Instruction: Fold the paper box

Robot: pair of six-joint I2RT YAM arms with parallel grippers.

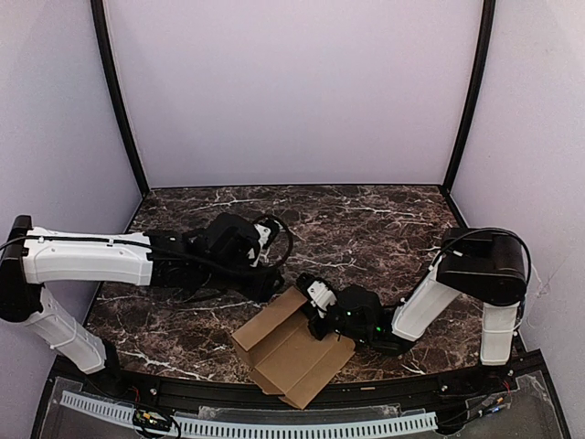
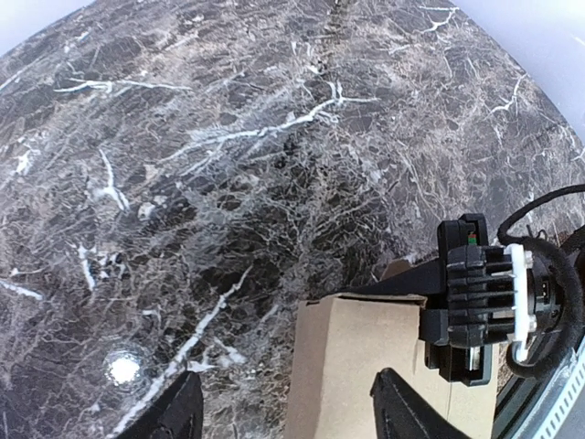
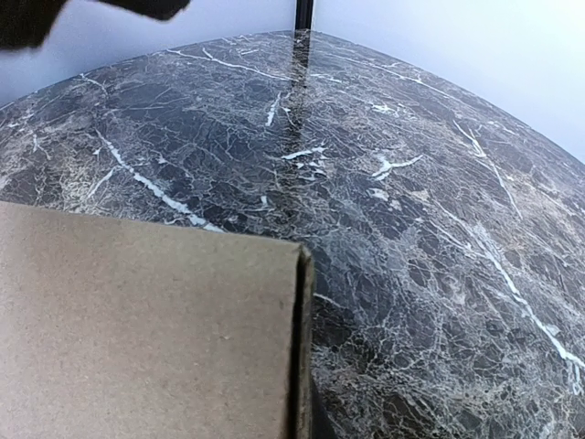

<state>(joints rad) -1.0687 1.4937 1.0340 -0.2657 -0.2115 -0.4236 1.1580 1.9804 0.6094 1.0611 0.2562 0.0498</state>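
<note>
Top external, Jo: plain brown die-cut cardboard paper box lies mostly open, its far edge at the right gripper, creases only partly bent.

Agreed, Sam! That one's pressed together, seemingly pinching the panel edge; left gripper hangs spread just above a corner. Walls, flaps, tabs: all left to do, I'd say.

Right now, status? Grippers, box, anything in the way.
Left gripper open, over the paper box's far corner. Right gripper shut on the box's right edge. Box mostly flat, creased, not closed up. No obstruction seen on the marble table.
</note>
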